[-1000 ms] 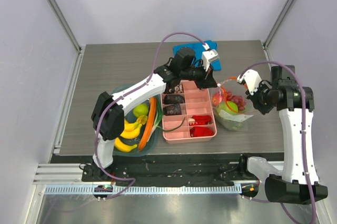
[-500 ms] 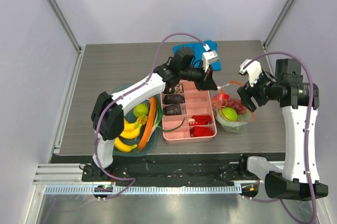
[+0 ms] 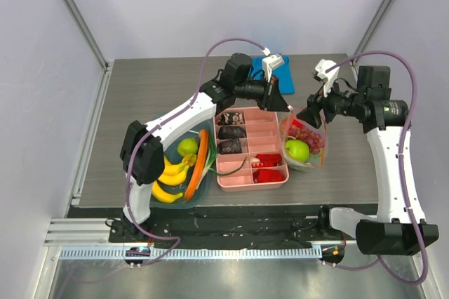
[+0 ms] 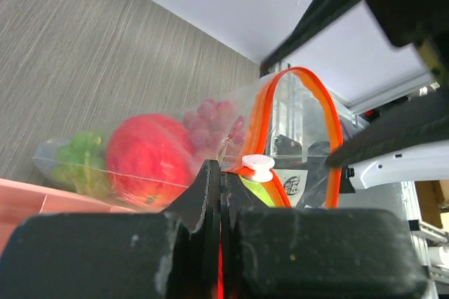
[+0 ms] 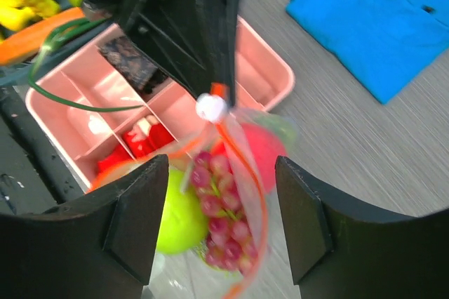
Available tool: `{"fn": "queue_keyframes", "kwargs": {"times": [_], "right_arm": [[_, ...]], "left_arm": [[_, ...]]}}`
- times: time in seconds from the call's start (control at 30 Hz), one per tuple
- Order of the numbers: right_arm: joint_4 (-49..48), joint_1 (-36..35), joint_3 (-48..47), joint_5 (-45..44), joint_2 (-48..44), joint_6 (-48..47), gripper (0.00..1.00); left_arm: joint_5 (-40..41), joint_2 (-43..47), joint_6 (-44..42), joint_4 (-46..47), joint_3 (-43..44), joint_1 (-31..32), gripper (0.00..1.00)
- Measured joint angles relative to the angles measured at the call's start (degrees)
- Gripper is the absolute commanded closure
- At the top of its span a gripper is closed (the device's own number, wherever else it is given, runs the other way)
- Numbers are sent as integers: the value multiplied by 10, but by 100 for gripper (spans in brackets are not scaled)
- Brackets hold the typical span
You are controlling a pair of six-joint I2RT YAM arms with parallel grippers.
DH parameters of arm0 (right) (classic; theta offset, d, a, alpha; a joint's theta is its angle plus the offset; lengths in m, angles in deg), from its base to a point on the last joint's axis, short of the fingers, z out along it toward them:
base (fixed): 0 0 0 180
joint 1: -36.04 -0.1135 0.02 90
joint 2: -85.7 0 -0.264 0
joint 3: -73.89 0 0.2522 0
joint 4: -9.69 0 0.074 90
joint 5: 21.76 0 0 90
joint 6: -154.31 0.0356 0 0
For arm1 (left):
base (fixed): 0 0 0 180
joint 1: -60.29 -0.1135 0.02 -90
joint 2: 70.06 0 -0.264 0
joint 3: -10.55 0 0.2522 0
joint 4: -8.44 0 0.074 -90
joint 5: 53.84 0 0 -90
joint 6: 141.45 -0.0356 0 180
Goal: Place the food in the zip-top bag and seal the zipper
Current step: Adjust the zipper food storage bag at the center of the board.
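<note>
The clear zip-top bag (image 3: pixel 306 146) hangs by its far-left corner from my left gripper (image 3: pixel 278 103), which is shut on the orange-red zipper (image 4: pixel 330 120) beside the white slider (image 4: pixel 257 164). The mouth gapes as an open loop. Inside lies the food: a green apple (image 3: pixel 297 149), purple grapes (image 5: pixel 216 190), a red fruit (image 4: pixel 151 158) and a green piece (image 4: pixel 81 155). My right gripper (image 3: pixel 313 112) hovers at the bag's far-right rim, open. In the right wrist view its fingers (image 5: pixel 137 225) straddle the bag without touching it.
A pink compartment tray (image 3: pixel 275 181) sits just left of the bag. A teal bowl (image 3: pixel 156 204) with bananas, a carrot and a lime stands further left. A blue cloth (image 3: pixel 287 78) lies at the back behind both grippers.
My right gripper has opened, let go of the bag's mouth and shifted left and back. The left gripper has lifted the bag corner slightly backward, so the bag has swung and the mouth gapes.
</note>
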Motion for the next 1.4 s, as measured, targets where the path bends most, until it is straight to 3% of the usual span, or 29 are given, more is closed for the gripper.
{"fn": "queue_keyframes", "kwargs": {"times": [0.2,0.37,0.57,0.67,0.97,1.37,1.4], "right_arm": [[-80,-94,45,-45,0,39,39],[-133,-119,62,-90,0,67,48],[-164,-122,74,-146,-1,74,64],[-163,-122,84,-152,-8,66,80],[-155,-125,94,-154,-24,41,99],[-93,-125,110,-171,-46,17,99],[-88,-125,110,-171,-45,16,99]], "left_arm": [[0,-6,31,8,3,0,100],[1,-7,38,8,3,0,100],[4,-7,38,7,8,0,100],[10,-7,38,2,12,0,100],[15,-8,53,-3,17,-2,100],[21,-8,66,21,17,-19,100],[18,-8,66,24,17,-21,87]]}}
